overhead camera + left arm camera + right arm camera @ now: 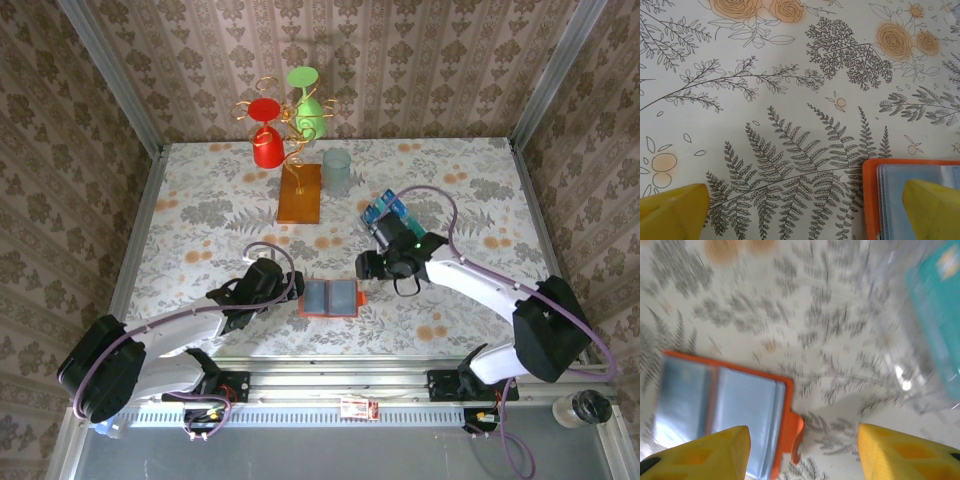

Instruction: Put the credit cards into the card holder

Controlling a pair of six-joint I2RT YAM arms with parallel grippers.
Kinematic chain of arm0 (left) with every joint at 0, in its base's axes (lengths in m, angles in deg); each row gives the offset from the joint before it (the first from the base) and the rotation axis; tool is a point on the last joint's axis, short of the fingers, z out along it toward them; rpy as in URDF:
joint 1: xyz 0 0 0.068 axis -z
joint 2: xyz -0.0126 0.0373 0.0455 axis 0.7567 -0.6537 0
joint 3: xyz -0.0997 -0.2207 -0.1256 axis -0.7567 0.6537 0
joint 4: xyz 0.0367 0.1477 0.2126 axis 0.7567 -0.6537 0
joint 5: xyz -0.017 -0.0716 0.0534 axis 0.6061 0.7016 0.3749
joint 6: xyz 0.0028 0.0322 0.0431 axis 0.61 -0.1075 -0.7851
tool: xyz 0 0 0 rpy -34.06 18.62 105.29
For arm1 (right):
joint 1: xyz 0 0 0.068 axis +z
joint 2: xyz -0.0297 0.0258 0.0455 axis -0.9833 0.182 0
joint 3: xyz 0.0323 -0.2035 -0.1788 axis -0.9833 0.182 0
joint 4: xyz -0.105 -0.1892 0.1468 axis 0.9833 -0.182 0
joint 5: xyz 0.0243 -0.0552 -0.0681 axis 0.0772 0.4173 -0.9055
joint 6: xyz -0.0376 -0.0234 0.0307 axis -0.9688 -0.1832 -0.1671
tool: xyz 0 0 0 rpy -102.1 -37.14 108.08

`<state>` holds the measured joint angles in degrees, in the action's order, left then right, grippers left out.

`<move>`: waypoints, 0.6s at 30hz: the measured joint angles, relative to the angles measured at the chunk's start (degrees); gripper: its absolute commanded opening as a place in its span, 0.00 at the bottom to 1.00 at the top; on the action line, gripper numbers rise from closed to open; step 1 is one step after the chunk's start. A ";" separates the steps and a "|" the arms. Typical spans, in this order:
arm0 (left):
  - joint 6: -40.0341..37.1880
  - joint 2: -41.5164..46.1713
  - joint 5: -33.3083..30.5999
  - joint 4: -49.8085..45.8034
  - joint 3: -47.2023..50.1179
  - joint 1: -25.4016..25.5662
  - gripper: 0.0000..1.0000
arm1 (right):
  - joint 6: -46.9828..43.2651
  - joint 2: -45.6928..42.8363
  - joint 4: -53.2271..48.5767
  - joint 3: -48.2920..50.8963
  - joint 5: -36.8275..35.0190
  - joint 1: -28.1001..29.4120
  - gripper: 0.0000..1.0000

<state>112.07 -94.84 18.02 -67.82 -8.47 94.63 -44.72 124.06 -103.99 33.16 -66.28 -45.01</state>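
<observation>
Lighting's pretty kind here, bright and even from overhead, no harsh hotspots on the table (200,200) in the top view, just soft fuzzy shadows under the arms and a faint one from the glasses on the back wall (400,60). Left wrist cam is crisp on the tablecloth (790,75), every fern line readable, though the yellow fingertips (672,210) at the bottom go mushy, too close to focus. Right wrist cam is a mess: smeared all over, card holder (780,385) edges soft, the teal credit cards (937,300) just a streak, plus white glare on the clear plastic (902,377).
</observation>
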 measured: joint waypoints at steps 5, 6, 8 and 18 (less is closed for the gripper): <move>-0.37 0.00 0.42 -0.04 -0.37 -0.02 1.00 | -6.40 1.27 -4.72 -7.43 -2.56 -4.20 0.54; -0.46 0.00 0.44 -0.04 -0.44 -0.02 1.00 | -7.67 2.27 -5.53 -8.74 -3.30 -4.66 0.53; -0.57 0.00 0.48 -0.04 -0.50 -0.13 1.00 | -10.01 5.11 -7.28 -11.37 -4.98 -5.44 0.50; -0.59 0.02 0.85 -0.20 -0.81 -0.13 1.00 | -16.85 14.64 -12.98 -15.37 -14.32 -5.64 0.43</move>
<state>111.48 -94.82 18.88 -68.01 -9.27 94.50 -61.57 138.70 -116.98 17.80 -80.60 -50.65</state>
